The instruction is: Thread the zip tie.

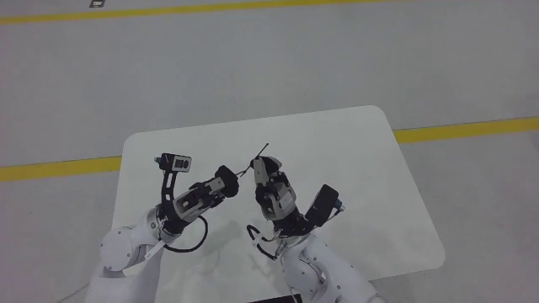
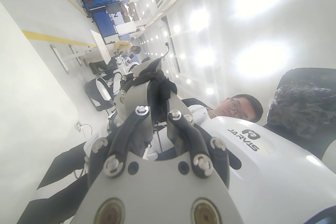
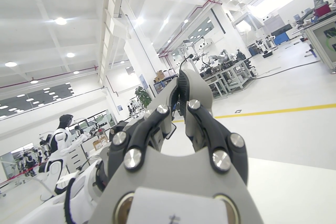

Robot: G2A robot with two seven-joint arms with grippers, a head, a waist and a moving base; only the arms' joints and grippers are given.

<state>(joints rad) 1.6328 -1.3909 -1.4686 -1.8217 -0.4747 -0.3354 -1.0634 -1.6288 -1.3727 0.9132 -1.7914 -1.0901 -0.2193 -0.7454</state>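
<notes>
A white desk (image 1: pixel 354 185) on a bright factory floor: two claws meet high above it over one black zip tie (image 1: pixel 259 152). The left claw (image 1: pixel 229 182) and the right claw (image 1: pixel 259 168) each pinch it, with a thin end jutting past the right one. Whether the tail has entered the head cannot be made out, so threading appears unfinished.

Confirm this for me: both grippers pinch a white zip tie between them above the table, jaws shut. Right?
No, the zip tie is black, not white; the top view shows it. Otherwise right: the left gripper and right gripper pinch it between them above the table, jaws shut.
</notes>
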